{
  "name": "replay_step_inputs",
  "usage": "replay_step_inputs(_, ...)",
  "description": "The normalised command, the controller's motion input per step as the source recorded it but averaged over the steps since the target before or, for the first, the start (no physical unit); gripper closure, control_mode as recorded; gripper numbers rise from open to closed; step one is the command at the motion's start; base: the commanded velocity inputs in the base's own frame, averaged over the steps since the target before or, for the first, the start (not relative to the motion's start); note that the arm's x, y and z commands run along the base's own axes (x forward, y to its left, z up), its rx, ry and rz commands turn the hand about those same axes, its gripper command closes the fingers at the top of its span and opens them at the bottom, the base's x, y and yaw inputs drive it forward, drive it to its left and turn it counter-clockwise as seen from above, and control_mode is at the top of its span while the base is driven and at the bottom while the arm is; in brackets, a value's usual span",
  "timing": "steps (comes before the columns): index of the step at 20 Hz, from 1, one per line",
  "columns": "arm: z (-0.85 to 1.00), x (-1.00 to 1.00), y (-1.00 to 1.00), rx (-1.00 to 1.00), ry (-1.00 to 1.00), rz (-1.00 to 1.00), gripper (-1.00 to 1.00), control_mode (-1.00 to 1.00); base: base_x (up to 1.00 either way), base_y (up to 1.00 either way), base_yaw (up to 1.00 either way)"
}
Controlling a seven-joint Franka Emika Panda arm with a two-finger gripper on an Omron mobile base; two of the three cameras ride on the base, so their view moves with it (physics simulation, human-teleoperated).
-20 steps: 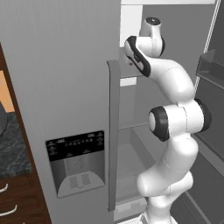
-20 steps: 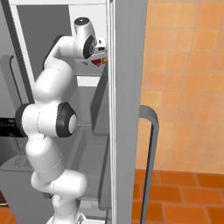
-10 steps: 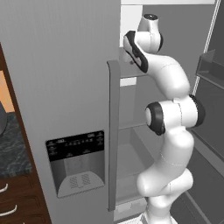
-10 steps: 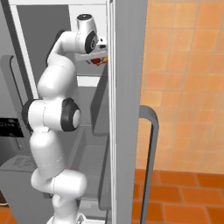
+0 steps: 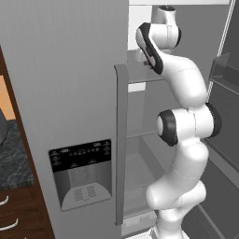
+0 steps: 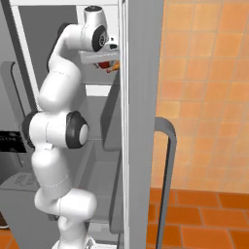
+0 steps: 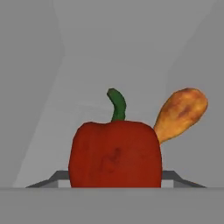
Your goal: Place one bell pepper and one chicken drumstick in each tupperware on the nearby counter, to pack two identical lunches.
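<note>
close up, one bell pepper (image 7: 115, 158), one chicken drumstick (image 7: 180, 112); pincer state can't be told.

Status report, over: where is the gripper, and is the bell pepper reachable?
Gripper state cannot be told, aimed into the open fridge. Bell pepper dead ahead, close, stem up. Chicken drumstick behind it, to its right. Nothing in between.
</note>
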Motion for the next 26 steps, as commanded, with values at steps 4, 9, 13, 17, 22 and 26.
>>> replay_step_inputs(4,-0.15,-1.0,0.0,0.05,-0.26,-0.02,1.0,-1.0,0.0,0.0,0.0)
replay_step_inputs(9,-0.06,-1.0,0.0,0.0,0.01,-0.01,1.0,-1.0,0.0,0.0,0.0)
replay_step_inputs(13,-0.5,-1.0,0.0,0.0,0.17,-0.02,1.0,-1.0,0.0,0.0,0.0)
replay_step_inputs(17,-0.75,-1.0,-0.1,0.02,0.18,-0.03,1.0,-1.0,0.0,0.0,0.0)
replay_step_inputs(22,-0.94,-1.0,-0.19,0.06,0.18,-0.01,1.0,-1.0,0.0,0.0,0.0)
replay_step_inputs(26,-0.27,-1.0,-0.07,0.03,0.21,-0.01,1.0,-1.0,0.0,0.0,0.0)
